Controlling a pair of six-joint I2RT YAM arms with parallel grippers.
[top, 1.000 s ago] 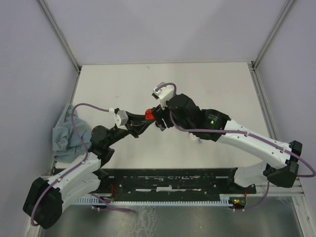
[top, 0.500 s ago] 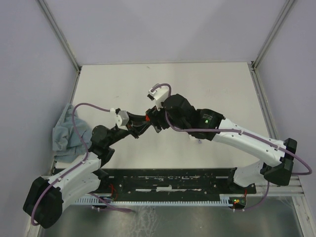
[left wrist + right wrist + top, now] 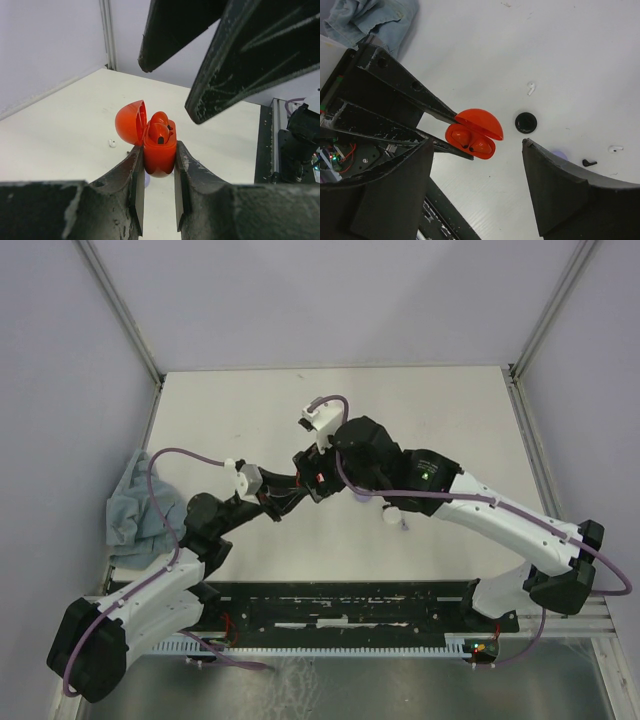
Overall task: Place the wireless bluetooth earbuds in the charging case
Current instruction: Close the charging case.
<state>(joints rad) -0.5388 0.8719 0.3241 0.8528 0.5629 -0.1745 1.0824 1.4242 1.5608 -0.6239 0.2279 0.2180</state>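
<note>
At the centre of the left wrist view, the left gripper (image 3: 158, 165) pinches the red charging case (image 3: 160, 150) by its base between narrow fingers, lifted clear of the table, probably so the open mouth faces the other arm. Its lid (image 3: 480, 122) is hinged back, and both sockets look filled: two red earbuds (image 3: 459, 136) sit side by side inside. Above the case, the right gripper (image 3: 167, 90) hangs with its fingers spread wide and nothing between them, likely just let go or about to press a bud home. Right of centre in the right wrist view, a white earbud (image 3: 531, 88), a black round case (image 3: 525, 122) and a black earbud (image 3: 589, 162) lie loose on the table.
</note>
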